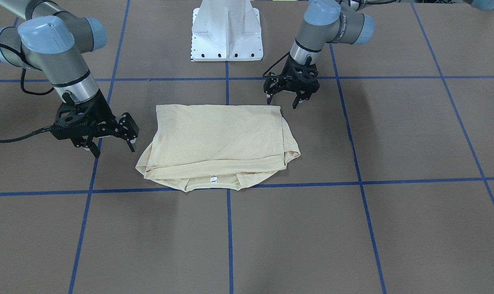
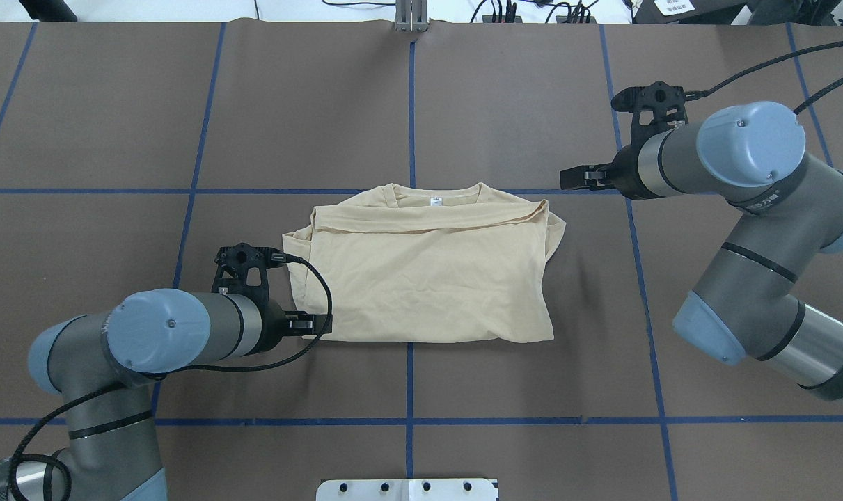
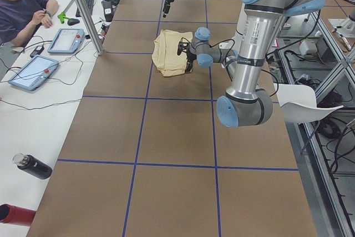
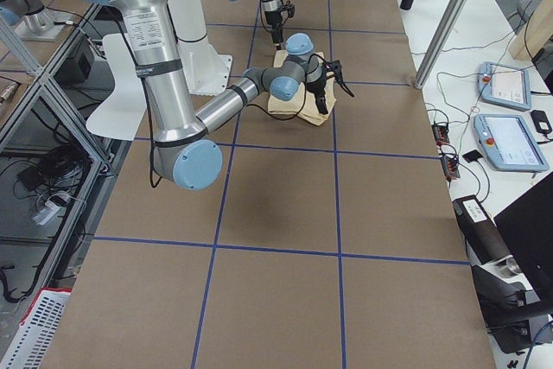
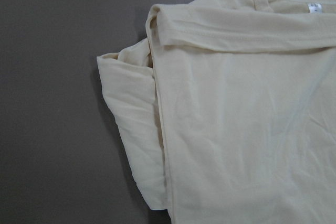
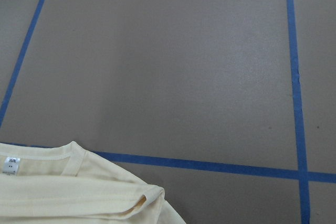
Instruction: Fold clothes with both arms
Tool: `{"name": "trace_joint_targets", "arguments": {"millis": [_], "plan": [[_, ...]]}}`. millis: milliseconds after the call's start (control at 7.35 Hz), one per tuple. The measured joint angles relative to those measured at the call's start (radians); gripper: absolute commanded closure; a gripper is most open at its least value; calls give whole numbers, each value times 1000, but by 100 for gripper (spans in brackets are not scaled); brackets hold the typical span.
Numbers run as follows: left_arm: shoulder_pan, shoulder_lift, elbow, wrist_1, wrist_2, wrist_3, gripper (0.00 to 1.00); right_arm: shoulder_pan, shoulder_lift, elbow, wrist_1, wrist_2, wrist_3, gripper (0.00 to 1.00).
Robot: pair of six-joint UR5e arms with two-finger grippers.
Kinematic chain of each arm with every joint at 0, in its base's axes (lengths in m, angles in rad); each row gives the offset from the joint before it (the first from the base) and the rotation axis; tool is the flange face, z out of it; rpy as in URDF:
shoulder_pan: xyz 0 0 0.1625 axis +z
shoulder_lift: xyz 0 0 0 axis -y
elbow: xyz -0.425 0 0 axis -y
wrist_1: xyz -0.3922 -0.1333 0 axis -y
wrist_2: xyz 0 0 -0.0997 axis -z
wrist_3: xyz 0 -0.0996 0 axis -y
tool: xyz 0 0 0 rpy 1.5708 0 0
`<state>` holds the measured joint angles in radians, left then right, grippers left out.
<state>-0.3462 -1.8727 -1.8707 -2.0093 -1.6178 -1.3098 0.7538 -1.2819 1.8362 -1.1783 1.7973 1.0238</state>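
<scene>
While the shirt [image 1: 218,134] lies folded into a rough rectangle in the middle of the table [image 1: 353,228], both grippers stand beside it and hold nothing. The plain back of the shirt faces up. Its collar [image 1: 212,183] points away from the robot, and the small white tag [image 1: 213,178] shows there. The collar edge lies over a blue tape line [image 1: 312,184]. On both short sides some folded cloth bulges out from under the top layer.

The left gripper [image 1: 282,102] hangs just beside the shirt corner that is nearest to the robot. Its two fingers are spread wide apart, and no cloth is between them. The right gripper [image 1: 114,151] is on the other side, near the collar end but a little apart from the cloth. Its fingers are also wide apart and empty. In the right wrist view only the collar corner and bare table appear.
</scene>
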Motion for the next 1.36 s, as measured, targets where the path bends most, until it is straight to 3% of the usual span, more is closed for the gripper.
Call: {"name": "trace_joint_targets", "arguments": {"millis": [136,272,408,680,1360], "plan": [[11,-20,29,-3,6,-11,36,0,0,0,0,-2,0,0],[16,-36,50,-8,11,-15,38,1,0,0,0,-4,-1,0],[19,-44,59,-13,13,-16,50,1,0,1,0,-5,-1,0],[20,-51,62,-17,15,-17,100,1,1,2,0,-6,-1,0],[-33,-27,34,-6,13,9,100,1,0,3,0,-8,1,0]]}}
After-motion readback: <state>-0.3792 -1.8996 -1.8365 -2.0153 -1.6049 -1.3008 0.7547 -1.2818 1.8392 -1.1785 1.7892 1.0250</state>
